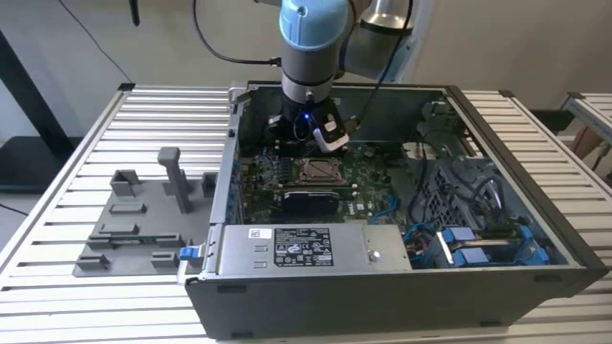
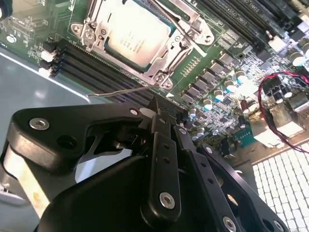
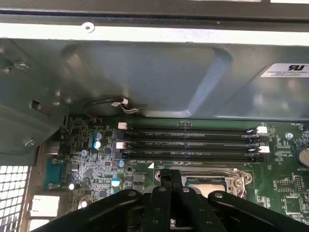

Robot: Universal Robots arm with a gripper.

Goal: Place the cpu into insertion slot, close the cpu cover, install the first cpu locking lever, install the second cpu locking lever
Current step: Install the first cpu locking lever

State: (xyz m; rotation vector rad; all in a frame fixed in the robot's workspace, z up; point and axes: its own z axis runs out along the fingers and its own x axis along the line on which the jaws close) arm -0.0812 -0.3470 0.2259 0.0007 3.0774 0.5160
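Observation:
The cpu (image 2: 135, 34) lies flat in its socket on the green motherboard, silver-grey top up. The cpu cover (image 2: 89, 30), a thin metal frame, lies down around it. A thin wire locking lever (image 2: 120, 91) sticks out sideways from the socket's corner toward my gripper (image 2: 155, 104). The gripper's black fingers are pressed together with nothing between them, a little above the board and just beside the socket. In the exterior view the gripper (image 1: 308, 140) hangs inside the case just behind the cpu (image 1: 319, 170). In the first wrist view the shut gripper (image 3: 170, 175) stands in front of the socket (image 3: 207, 181).
A row of black memory slots (image 3: 193, 142) runs beside the socket. The grey power-supply box (image 1: 301, 247) sits at the case's front, blue cables (image 1: 459, 240) at the exterior view's right. A grey fixture tray (image 1: 143, 215) lies on the slatted table outside the case wall (image 1: 228, 172).

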